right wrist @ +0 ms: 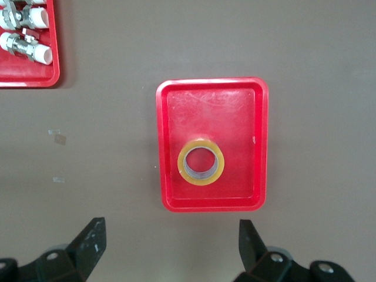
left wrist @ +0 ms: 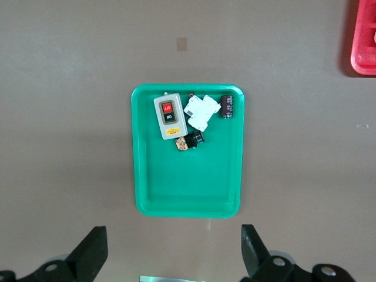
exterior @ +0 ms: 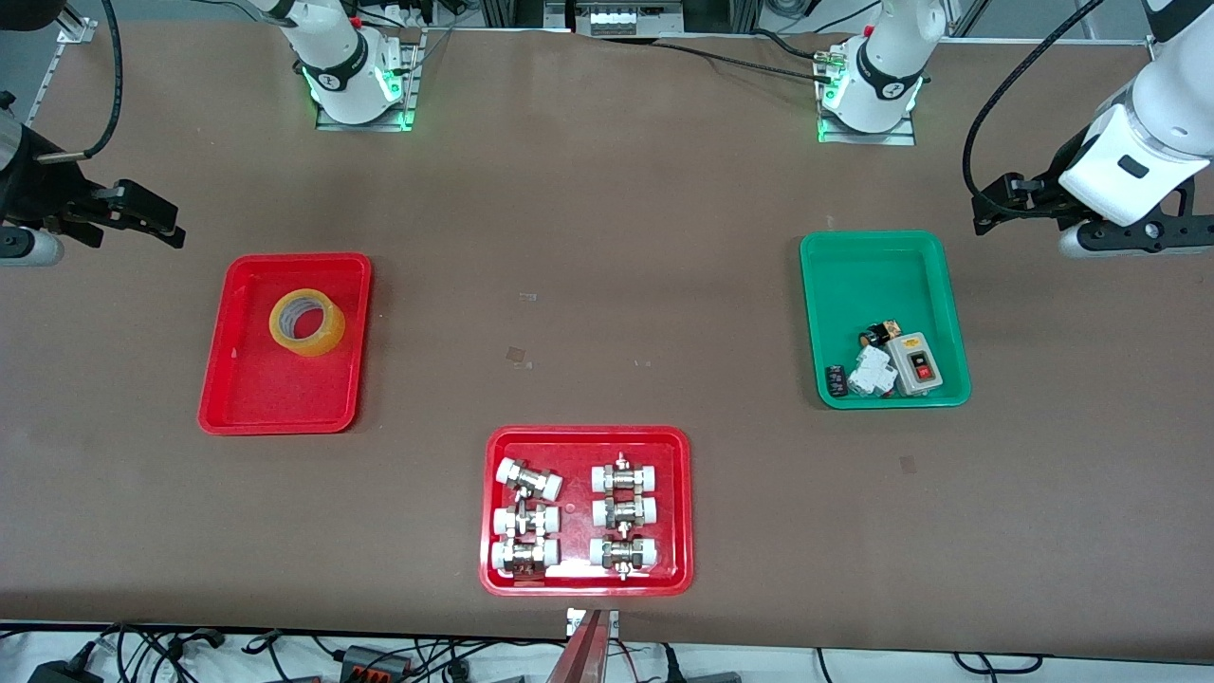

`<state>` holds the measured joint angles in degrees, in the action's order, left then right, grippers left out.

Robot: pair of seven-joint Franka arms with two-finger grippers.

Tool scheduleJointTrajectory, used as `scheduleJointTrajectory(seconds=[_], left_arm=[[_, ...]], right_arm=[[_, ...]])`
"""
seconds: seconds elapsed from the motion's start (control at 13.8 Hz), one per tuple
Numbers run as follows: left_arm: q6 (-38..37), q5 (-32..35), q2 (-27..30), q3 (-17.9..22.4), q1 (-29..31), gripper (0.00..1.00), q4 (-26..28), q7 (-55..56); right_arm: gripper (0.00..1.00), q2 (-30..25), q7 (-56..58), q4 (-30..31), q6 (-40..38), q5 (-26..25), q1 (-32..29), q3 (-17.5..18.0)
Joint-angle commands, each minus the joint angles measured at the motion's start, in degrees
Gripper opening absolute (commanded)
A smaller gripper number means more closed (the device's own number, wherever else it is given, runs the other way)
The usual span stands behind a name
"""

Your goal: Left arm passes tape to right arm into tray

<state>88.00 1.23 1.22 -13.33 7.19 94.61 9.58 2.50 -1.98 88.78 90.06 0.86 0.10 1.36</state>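
Note:
The yellow tape point(exterior: 322, 340) lies flat, hole up, in the plain red tray point(exterior: 275, 398) toward the right arm's end of the table. It sits in the half of the tray farther from the front camera. My right gripper point(exterior: 171, 223) hangs open and empty over bare table just outside that tray. In the right wrist view, the tape point(right wrist: 201, 179) and tray point(right wrist: 205, 106) show past the open right gripper point(right wrist: 171, 226). My left gripper point(exterior: 986, 211) hangs open and empty over bare table at the left arm's end. The left wrist view shows the left gripper point(left wrist: 174, 235) spread wide.
A green tray point(exterior: 882, 275) with a switch box and small electrical parts lies toward the left arm's end. A red tray point(exterior: 588, 438) with several white-capped metal fittings sits near the front edge. Both arm bases stand along the table's back edge.

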Motion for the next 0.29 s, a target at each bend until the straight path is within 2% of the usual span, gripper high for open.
scheduleJointTrajectory(seconds=[0.0,0.22], left_arm=[[0.5,-1.0,0.7,0.3,0.0,1.00,0.7,-1.3],[0.4,-1.0,0.7,0.3,0.0,1.00,0.6,-1.2]], right_arm=[[1.00,0.5,0.2,-1.0,-0.2,-0.2,-0.2,0.0],[1.00,0.5,0.2,-1.0,-0.1,-0.2,-0.2,-0.1]])
